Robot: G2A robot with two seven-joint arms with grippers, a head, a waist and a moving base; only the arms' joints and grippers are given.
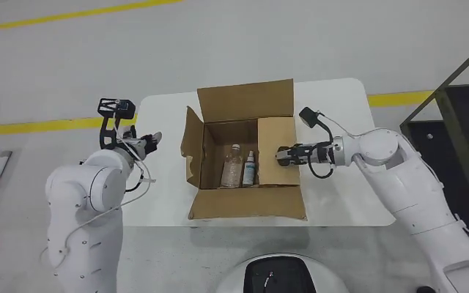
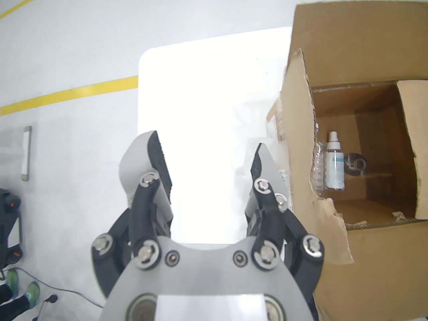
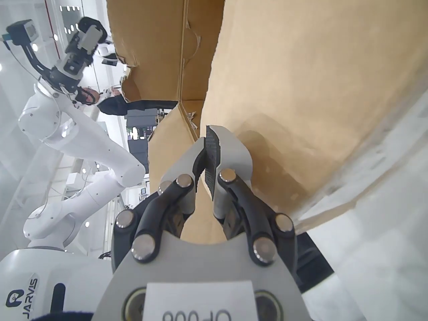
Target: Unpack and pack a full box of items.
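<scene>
Cardboard box (image 1: 245,102) stands open mid-table (image 1: 168,198), with a water bottle (image 1: 232,167) and a spray bottle (image 1: 250,168) inside. The right gripper (image 1: 281,155) meets its right flap (image 1: 277,135). From the left wrist, the left gripper (image 2: 207,141) is spread and empty over the table beside the box. From the right wrist, the right gripper's fingers are pressed together, with nothing between them, beside the flap.

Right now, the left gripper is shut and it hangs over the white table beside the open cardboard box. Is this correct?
Not quite. The left gripper is open, its fingers spread wide with nothing between them, as the left wrist view shows. The rest holds: it hangs over the white table beside the open cardboard box.
</scene>
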